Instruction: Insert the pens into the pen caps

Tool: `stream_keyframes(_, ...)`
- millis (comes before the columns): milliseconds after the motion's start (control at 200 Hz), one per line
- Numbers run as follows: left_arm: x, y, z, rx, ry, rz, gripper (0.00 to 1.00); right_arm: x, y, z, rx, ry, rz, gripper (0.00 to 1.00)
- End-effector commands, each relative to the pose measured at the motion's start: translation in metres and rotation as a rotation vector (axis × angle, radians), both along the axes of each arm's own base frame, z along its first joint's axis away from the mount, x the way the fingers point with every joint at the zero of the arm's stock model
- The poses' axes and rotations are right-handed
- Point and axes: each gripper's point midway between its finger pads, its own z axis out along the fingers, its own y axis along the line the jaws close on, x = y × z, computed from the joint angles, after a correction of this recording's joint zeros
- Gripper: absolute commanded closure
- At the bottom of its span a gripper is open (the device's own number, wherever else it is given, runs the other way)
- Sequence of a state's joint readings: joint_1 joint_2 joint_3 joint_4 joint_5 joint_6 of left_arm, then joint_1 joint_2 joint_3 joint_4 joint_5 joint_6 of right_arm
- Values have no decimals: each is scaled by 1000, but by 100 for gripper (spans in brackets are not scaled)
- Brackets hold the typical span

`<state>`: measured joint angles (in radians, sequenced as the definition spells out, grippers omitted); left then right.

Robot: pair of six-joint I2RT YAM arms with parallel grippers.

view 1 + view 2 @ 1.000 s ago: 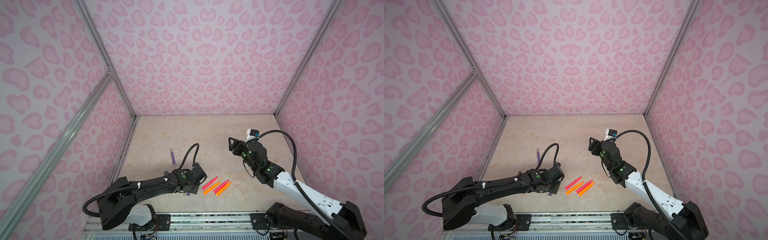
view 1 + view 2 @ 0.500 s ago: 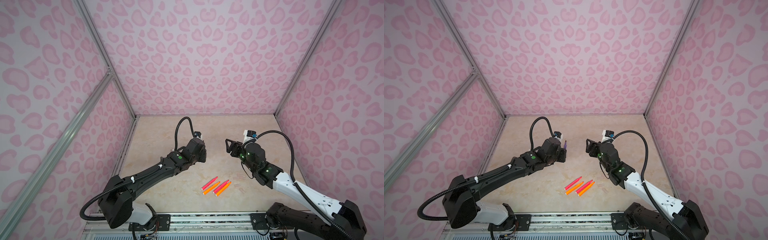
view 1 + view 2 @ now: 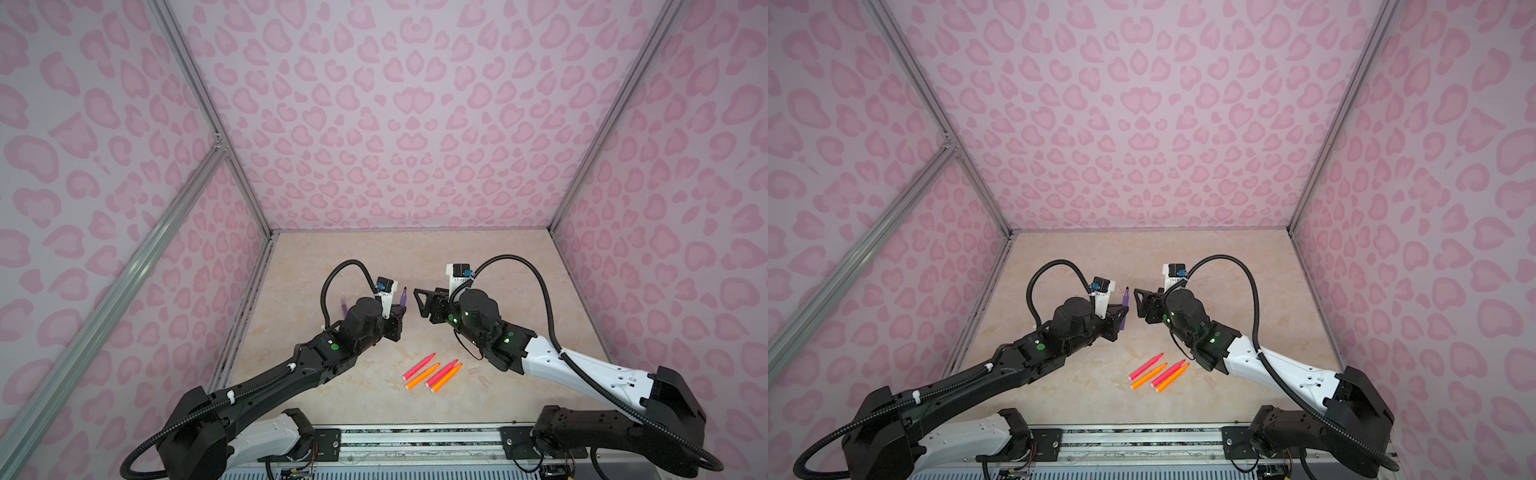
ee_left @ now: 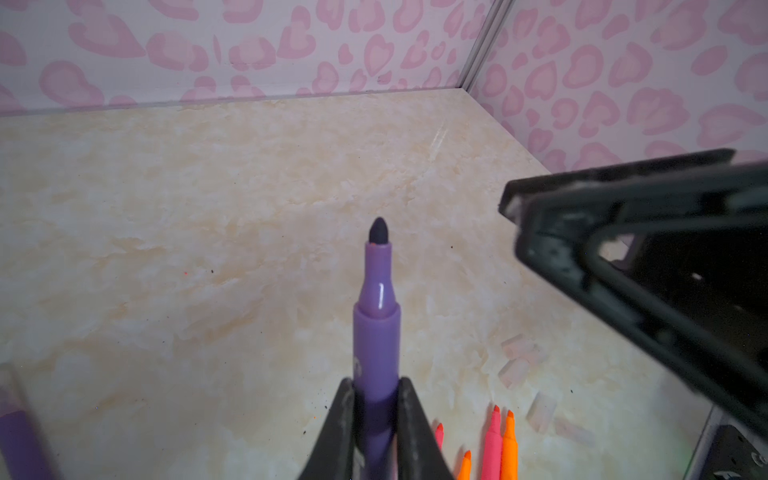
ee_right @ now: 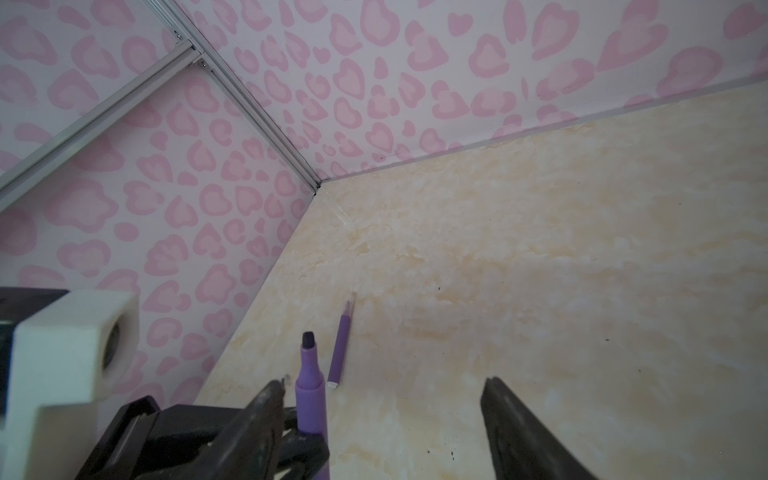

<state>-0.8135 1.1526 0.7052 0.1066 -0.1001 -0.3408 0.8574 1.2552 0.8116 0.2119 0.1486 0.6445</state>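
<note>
My left gripper (image 3: 400, 309) (image 3: 1121, 312) (image 4: 376, 386) is shut on a purple pen (image 4: 376, 316) (image 3: 402, 298) (image 3: 1125, 296) held above the table, dark tip pointing up and uncapped. My right gripper (image 3: 417, 302) (image 3: 1137, 304) (image 5: 382, 384) faces it from the right, open, nothing between its fingers; the held pen (image 5: 309, 386) stands just beside one finger. A second purple pen (image 5: 341, 340) (image 3: 343, 308) lies on the table with a clear cap on its tip. Two pink and two orange pens (image 3: 432, 372) (image 3: 1158, 372) (image 4: 492, 444) lie side by side at the front. Loose clear pen caps (image 4: 515, 359) (image 3: 478, 375) lie right of them.
The beige table (image 3: 478, 266) is enclosed by pink heart-patterned walls on three sides (image 3: 395, 124). A metal rail (image 3: 415, 440) with both arm bases runs along the front edge. The left wrist camera housing (image 5: 70, 345) fills a corner of the right wrist view.
My left arm has lifted the purple pen from the table's front and carried it up and back to mid-table, tip raised. My right gripper has shifted slightly toward it and stayed open.
</note>
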Motion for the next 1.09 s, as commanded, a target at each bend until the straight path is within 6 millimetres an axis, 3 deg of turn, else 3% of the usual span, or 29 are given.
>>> stream_keyframes(0,-2,-10,16,-50,-53,-53,96,-2,12,0,35,10,36,26)
stream_keyframes(210,-2,-9,20,-30,-49,-55,96,-10,32,-2,46,28,85,28)
stream_keyframes(415,-3,-11,20,-32,-46,-65,96,-11,36,-6,35,31,87,29)
stream_keyframes(645,-15,-15,29,-78,-75,-129,96,-9,38,-12,55,43,82,48)
stream_keyframes(885,-22,-23,31,-87,-76,-185,96,-10,50,-15,74,78,119,55)
stream_keyframes(1090,-16,-23,27,-71,-67,-160,96,-13,52,-17,99,98,127,78)
